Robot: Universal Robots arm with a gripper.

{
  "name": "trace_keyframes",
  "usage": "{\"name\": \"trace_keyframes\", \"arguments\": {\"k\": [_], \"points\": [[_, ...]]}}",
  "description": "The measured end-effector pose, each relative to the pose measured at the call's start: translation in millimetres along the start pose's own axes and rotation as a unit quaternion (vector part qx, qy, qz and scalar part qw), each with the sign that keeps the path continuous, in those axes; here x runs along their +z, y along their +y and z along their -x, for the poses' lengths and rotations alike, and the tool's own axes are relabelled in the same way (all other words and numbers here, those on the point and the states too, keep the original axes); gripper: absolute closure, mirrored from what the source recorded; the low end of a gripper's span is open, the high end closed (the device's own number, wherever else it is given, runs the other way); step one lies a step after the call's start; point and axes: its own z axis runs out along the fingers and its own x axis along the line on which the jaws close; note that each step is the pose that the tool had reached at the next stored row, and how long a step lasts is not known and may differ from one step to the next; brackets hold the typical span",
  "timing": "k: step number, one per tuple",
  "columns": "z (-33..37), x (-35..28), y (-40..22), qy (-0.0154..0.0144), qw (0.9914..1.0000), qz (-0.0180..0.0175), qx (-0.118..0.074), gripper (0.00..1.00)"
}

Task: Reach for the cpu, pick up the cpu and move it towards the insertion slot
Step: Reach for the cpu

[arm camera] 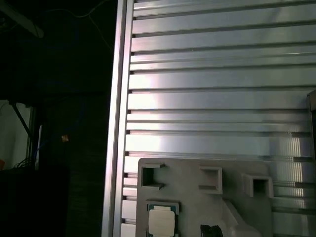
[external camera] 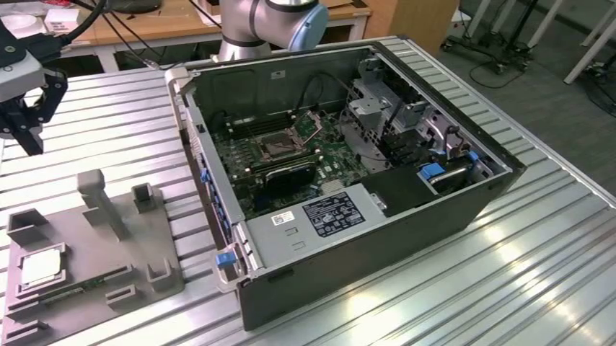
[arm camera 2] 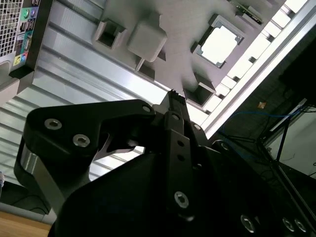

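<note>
The slatted metal table (external camera: 500, 274) carries an open computer case (external camera: 405, 238) lying on its side, with the arm (external camera: 265, 25) rising behind it. On the exterior view's left, beside the case, sits a grey fixture (external camera: 111, 252) with raised blocks and pockets. The green motherboard (external camera: 288, 180) lines the floor of the case. The gripper (external camera: 32, 144) hangs over bare table at the far left of the exterior view, beyond the fixture's far end, touching nothing. Its jaws look closed together and empty, the tip narrowing to one point in the second wrist view (arm camera 2: 177, 96). The slot (external camera: 279, 148) shows as a dark square in a metal frame on the board, well apart from the gripper and across the case wall to the exterior view's right. The cpu (external camera: 40, 268) lies flat, pale top up, in a pocket on the fixture's side away from the case, and shows there in both wrist views (arm camera 2: 219, 45) (arm camera: 162, 220). From the jaws it lies toward the near edge of the table, lower down and well apart, with the fixture's blocks between. Being square, it offers no long axis to line up on.
</note>
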Motion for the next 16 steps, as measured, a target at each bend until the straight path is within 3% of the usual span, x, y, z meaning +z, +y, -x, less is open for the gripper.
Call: {"name": "trace_keyframes", "arguments": {"k": [1,5,6,16], "points": [[-10.6,1.0,0.1,0.0,1.0,0.0,0.0,0.89],[-14.3,1.3,0.2,0.0,1.0,0.0,0.0,0.89],[-20.1,2.1,0.3,0.0,1.0,0.0,0.0,0.89],[-24.0,3.7,0.3,0.0,1.0,0.0,0.0,0.89]]}}
